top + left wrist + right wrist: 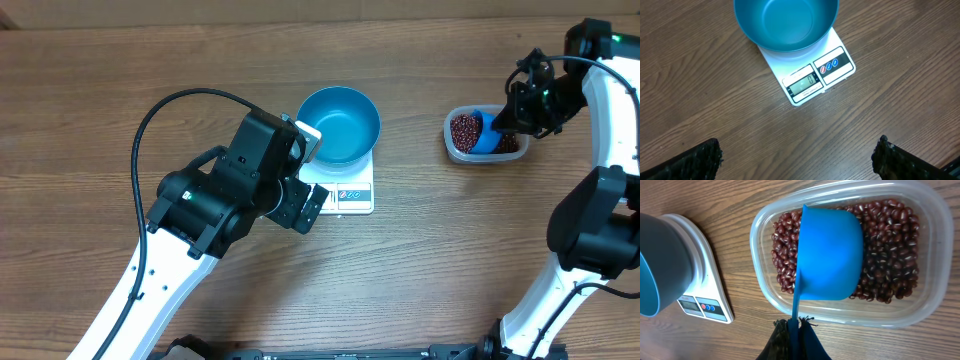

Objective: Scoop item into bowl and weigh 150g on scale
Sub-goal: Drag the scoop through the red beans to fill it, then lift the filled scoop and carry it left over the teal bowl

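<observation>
The bright blue bowl [341, 122] [786, 22] [657, 270] stands empty on the white scale [352, 192] [812, 75] [702, 280]. Dark red-brown beans [890, 245] [464, 130] fill a clear tub [922, 265] [455, 150] at the right. My right gripper [796, 327] [505, 120] is shut on the handle of a small blue scoop [830, 255] [487, 132], whose cup lies over the beans in the tub. My left gripper [797, 160] [300, 185] hovers open just in front of the scale, with nothing between its fingers.
The wooden table [100, 80] runs bare in front of the scale. The left arm's black body [230, 185] covers the table left of the scale. The right arm [590, 220] stands along the right edge.
</observation>
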Controlling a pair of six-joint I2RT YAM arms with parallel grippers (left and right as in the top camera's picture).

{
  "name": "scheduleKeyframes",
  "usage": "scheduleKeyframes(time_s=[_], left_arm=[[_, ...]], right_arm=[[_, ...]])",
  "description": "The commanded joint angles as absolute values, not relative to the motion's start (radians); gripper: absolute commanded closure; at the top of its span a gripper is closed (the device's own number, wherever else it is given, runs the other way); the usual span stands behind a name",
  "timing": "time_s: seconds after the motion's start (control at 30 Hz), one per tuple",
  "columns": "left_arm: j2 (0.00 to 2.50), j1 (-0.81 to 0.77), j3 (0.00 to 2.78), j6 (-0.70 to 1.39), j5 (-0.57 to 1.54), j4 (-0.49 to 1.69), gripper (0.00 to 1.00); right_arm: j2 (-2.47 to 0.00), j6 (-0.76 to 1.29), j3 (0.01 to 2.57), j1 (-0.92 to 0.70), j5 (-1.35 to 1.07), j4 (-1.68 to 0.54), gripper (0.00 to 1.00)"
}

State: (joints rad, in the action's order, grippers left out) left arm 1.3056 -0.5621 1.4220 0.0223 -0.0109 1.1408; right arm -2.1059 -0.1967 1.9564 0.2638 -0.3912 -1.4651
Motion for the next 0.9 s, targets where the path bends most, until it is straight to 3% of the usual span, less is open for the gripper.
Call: scheduleKeyframes(time_s=[0.0, 0.87], left_arm=[[1.308, -0.556, 1.435, 0.007, 0.001, 1.141, 0.00], [1.308, -0.556, 1.435, 0.007, 0.001, 1.141, 0.00]], right_arm=[[-2.121, -0.237, 1.943, 0.275, -0.454, -1.447, 0.96], [-2.121, -0.237, 1.869, 0.389, -0.561, -1.483, 0.96]])
